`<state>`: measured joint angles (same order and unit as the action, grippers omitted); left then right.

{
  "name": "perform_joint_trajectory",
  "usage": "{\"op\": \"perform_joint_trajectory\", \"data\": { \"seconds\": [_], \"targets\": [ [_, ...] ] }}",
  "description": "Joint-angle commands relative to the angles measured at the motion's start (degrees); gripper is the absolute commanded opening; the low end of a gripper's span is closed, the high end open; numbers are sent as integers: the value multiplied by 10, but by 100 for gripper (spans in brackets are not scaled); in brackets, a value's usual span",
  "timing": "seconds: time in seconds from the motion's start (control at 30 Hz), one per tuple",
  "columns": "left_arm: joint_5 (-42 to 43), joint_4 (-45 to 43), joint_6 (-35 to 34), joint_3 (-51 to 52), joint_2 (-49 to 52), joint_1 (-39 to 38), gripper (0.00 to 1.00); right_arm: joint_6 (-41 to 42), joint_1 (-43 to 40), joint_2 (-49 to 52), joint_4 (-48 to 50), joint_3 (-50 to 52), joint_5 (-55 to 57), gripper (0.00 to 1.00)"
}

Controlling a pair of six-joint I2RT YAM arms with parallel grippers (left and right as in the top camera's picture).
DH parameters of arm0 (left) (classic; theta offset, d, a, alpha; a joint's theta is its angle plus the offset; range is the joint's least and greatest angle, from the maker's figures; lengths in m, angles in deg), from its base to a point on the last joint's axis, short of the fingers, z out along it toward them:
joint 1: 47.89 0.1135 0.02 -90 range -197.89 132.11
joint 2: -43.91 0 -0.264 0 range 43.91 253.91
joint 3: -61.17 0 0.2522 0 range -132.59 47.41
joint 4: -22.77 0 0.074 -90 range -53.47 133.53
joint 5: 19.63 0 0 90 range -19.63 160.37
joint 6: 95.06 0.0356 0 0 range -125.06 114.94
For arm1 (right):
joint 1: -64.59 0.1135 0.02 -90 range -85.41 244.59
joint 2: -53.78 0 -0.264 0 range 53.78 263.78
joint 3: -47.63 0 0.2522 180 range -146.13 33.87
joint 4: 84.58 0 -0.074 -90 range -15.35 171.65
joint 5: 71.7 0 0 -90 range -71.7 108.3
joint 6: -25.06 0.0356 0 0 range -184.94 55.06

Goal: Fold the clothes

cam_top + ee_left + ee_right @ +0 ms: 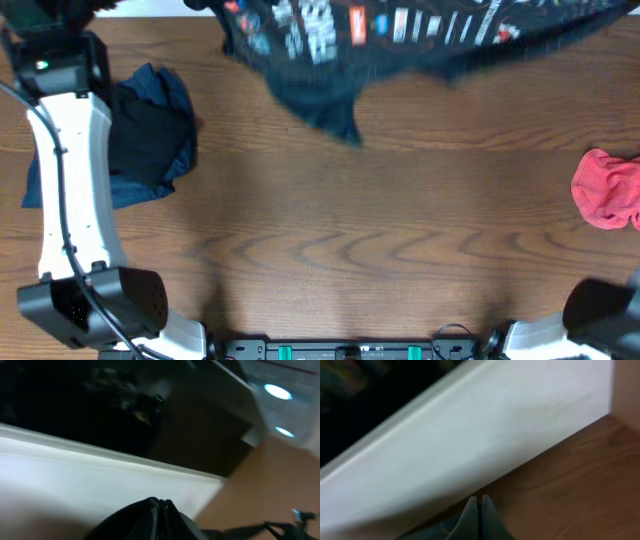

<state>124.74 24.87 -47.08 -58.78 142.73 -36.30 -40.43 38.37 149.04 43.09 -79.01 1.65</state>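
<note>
The white left arm (70, 170) reached up the left side of the brown table (330, 240). Just beside it lay a dark blue heap of clothes (150, 125). The left gripper (159, 506) had its jaws squeezed on a bunch of black cloth (145, 522), low in the middle of its own camera's picture. The big black shirt (320, 95) stretched along the top edge, from the middle to the upper right corner. It looked blurry, and one part drooped down. A red cloth (606, 188) lay at the right edge. The right gripper (480, 510) had its jaws pressed flat together. I could not tell if they pinched any cloth.
</note>
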Motion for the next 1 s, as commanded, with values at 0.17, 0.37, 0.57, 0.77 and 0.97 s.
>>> {"op": "perform_joint_trajectory", "data": {
  "seconds": [0.17,0.37,0.57,0.77,0.97],
  "targets": [
    [328,266,84,1,-11,-10,6,-87,-4,-24,-289,-12,204,1],
    [153,725,409,49,-11,-54,6,-87,-4,18,-451,43,325,1],
    [-116,857,481,150,-11,-121,6,-87,-4,24,-424,187,334,1],
    [-175,839,480,257,-11,-149,6,-79,-6,24,-374,322,334,2],
    [-216,812,476,304,-11,-148,6,-71,-17,24,-351,374,333,5]
  ]
}}
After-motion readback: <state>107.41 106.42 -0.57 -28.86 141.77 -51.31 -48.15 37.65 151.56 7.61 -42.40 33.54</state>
